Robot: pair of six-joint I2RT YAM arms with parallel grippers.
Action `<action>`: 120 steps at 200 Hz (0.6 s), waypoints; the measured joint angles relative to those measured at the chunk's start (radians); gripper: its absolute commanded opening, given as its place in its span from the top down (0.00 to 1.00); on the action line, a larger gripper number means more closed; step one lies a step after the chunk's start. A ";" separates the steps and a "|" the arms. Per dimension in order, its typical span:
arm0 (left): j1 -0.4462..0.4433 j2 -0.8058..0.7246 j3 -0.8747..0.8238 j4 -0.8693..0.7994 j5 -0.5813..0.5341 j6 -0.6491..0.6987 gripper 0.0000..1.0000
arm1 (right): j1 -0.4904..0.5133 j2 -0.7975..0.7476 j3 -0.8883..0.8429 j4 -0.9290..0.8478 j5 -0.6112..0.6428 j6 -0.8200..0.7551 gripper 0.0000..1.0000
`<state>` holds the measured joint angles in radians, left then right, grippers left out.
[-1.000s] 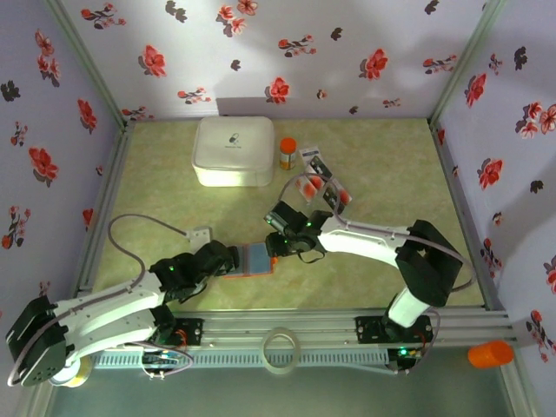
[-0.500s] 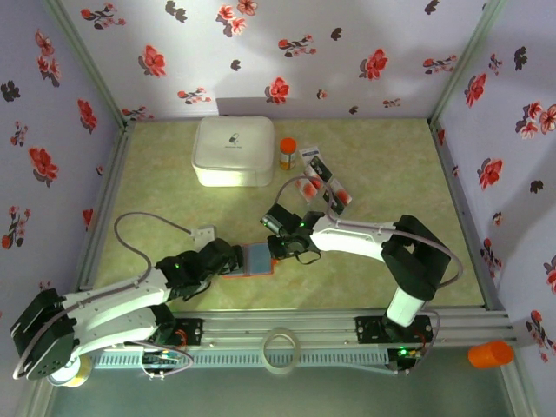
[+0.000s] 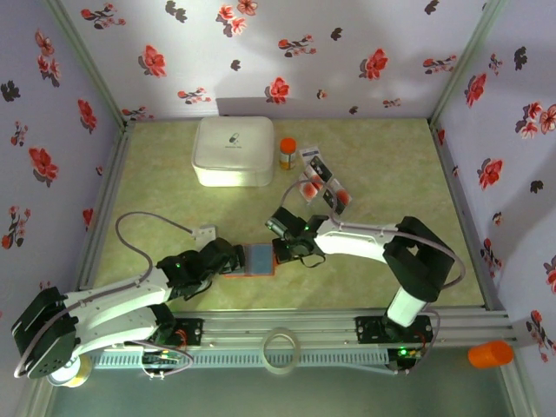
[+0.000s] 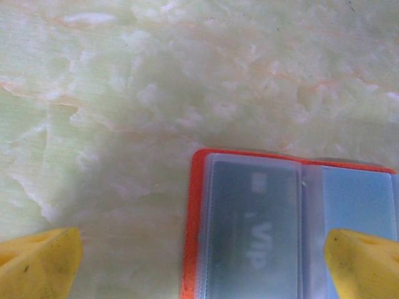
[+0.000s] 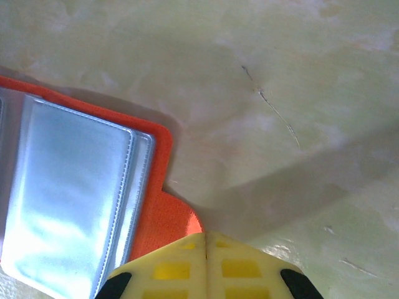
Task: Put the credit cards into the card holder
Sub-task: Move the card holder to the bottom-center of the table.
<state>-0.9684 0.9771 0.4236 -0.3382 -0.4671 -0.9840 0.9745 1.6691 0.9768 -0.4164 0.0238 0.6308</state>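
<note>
Fingers wide apart on the left gripper point(image 4: 199, 266), yellow fingertips point(image 4: 37, 265) low at either corner of the left wrist view, clamped on nothing. Straddling the left page of the card holder point(image 4: 249, 230), open flat on the green marbled table point(image 4: 156, 93). Left tip over bare table, right tip over the pale blue right page. Contact with either impossible to tell. Under that left page's clear cover, one dark card point(image 4: 252, 218) with pale lettering already tucked in. At least one seated, judging by this.

Fingers pressed tight together on the right gripper point(image 5: 204, 240), no gap along the seam. Tips right at the rounded orange tab on the holder's right edge, beside empty clear sleeves point(image 5: 68, 187). Pinching the tab's rim or merely lying against it: impossible to tell. No card carried.

From above, both low at the holder, left gripper point(image 3: 228, 258) on its left, right gripper point(image 3: 291, 248) on its right, in the near half of the table. Far and right of the holder, a loose cluster of credit cards point(image 3: 321, 182), some dark, some white with red blotches, well apart from it. Left of those, a big white rounded box point(image 3: 230, 149), with a small orange-capped bottle point(image 3: 287, 153) just beside it.

Most of the job ahead, by the look of it: each loose card to fetch and slide into a free sleeve.
</note>
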 measured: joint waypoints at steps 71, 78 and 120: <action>0.000 0.000 0.000 0.002 0.002 0.003 0.00 | -0.048 -0.120 -0.091 -0.003 0.018 0.000 1.00; 0.000 0.000 0.000 0.002 0.005 0.004 0.00 | -0.053 -0.133 -0.102 -0.005 0.020 0.000 1.00; 0.000 0.003 0.000 0.004 0.008 0.010 0.00 | -0.088 -0.205 -0.154 -0.024 0.026 0.002 0.81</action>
<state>-0.9684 0.9798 0.4236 -0.3340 -0.4587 -0.9737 0.8864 1.4643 0.8230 -0.4400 0.0498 0.6323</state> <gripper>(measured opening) 0.998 0.089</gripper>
